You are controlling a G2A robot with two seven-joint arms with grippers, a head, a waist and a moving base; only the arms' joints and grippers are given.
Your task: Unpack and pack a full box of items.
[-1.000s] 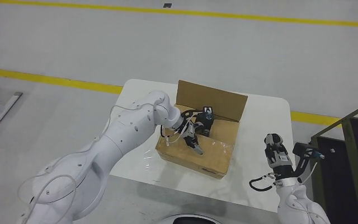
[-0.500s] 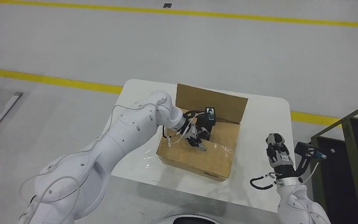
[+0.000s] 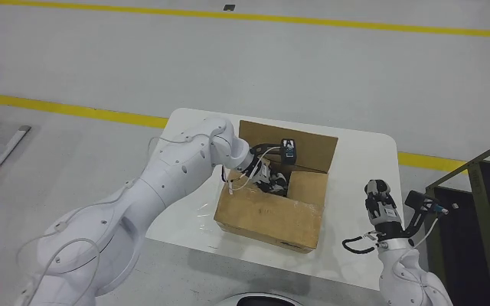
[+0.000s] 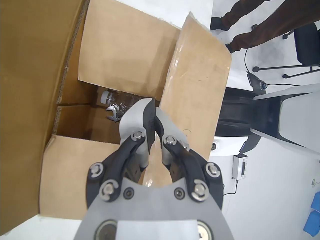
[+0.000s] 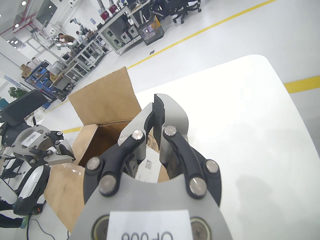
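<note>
A brown cardboard box stands in the middle of the white table with only its back flap up. My left gripper is shut at the box's opening, its tips against the edge of a taped flap. Deep inside lie a clear bottle with a white cap and a silvery wrench. My right gripper is shut and holds nothing, above the table's right side, apart from the box. The left gripper also shows in the right wrist view, at the box.
The tall back flap stands upright behind the opening. Bare table surface lies to the right of the box. A metal frame stands beyond the table's right edge.
The taped flap still lies at the front of the box. My left gripper has moved a little toward the back flap. The right gripper barely shifted.
</note>
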